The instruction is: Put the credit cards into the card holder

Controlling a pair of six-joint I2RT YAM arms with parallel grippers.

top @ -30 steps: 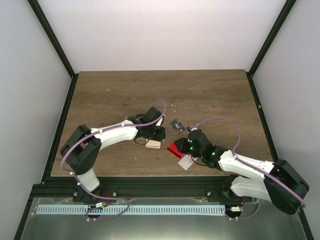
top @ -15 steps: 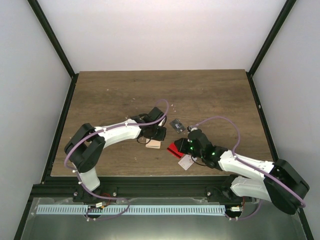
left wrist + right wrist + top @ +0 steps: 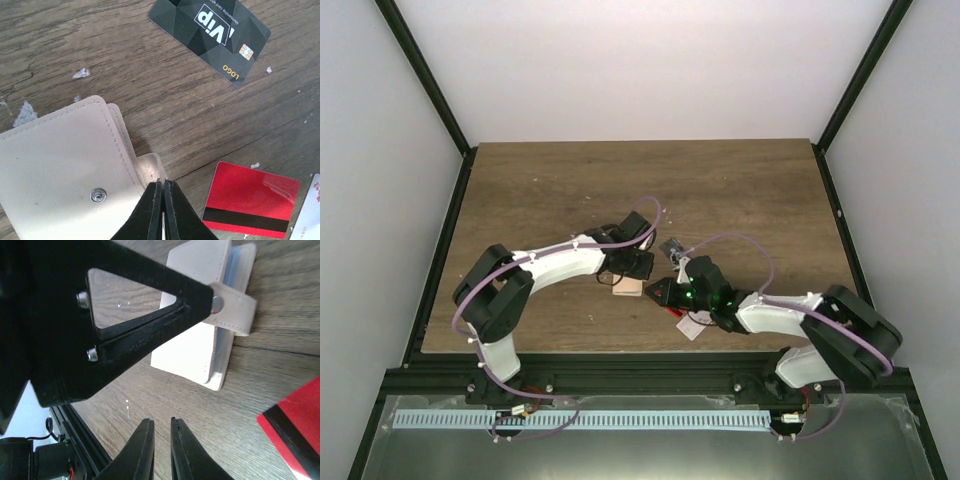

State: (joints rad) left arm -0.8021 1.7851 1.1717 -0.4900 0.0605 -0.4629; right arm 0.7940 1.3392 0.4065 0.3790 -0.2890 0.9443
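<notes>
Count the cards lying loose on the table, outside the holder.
3: a black VIP card beyond the card holder, a red card beside it, a white card just past the red one. More may be hidden inside the holder.

Wooden table point(image 3: 540, 190) bore beige card holder point(image 3: 60, 165), black card point(image 3: 210, 35) at its 1 o'clock, red card point(image 3: 250, 197) at 3 o'clock, white card point(image 3: 311, 212) beyond.

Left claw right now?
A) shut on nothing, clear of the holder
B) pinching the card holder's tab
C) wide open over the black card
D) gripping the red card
B: in the left wrist view the left claw is closed on the tab of the beige card holder; the red card and black card lie untouched on the table.
</notes>
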